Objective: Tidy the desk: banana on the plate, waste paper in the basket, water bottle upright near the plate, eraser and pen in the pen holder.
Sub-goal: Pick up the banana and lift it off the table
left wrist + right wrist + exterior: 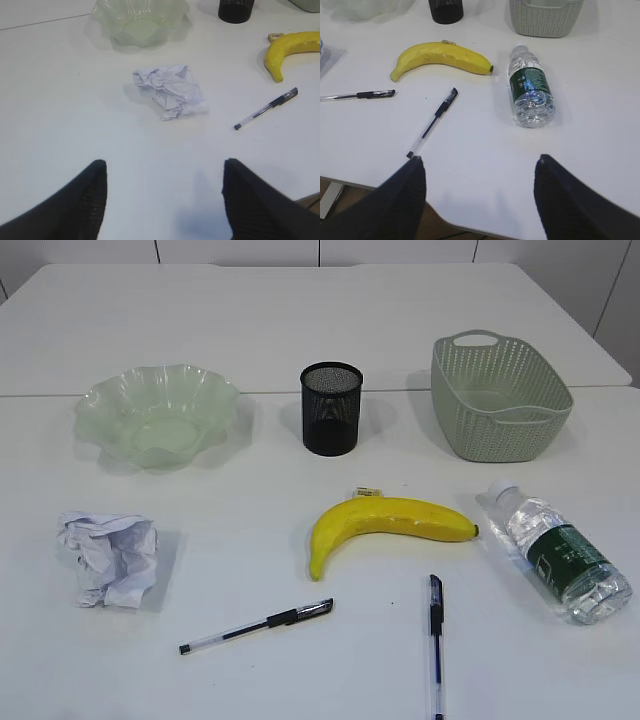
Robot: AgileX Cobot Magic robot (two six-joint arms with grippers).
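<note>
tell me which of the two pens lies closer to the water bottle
The blue-ink pen, pointing straight toward the front edge, right of the banana's tip end; the black pen lies slanted farther left.

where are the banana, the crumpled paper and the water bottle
banana (385,521), exterior view, middle of its curved yellow body
waste paper (172,90), left wrist view, centre of the crumpled ball
water bottle (529,82), right wrist view, on the dark green label

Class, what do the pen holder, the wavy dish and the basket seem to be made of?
Pen holder: probably black metal mesh, light shows through fine holes. Plate: pale green, translucent, glossy, so plastic or glass; the look leaves it open. Basket: likely matte sage-green moulded plastic, given its regular woven-look perforations.
</note>
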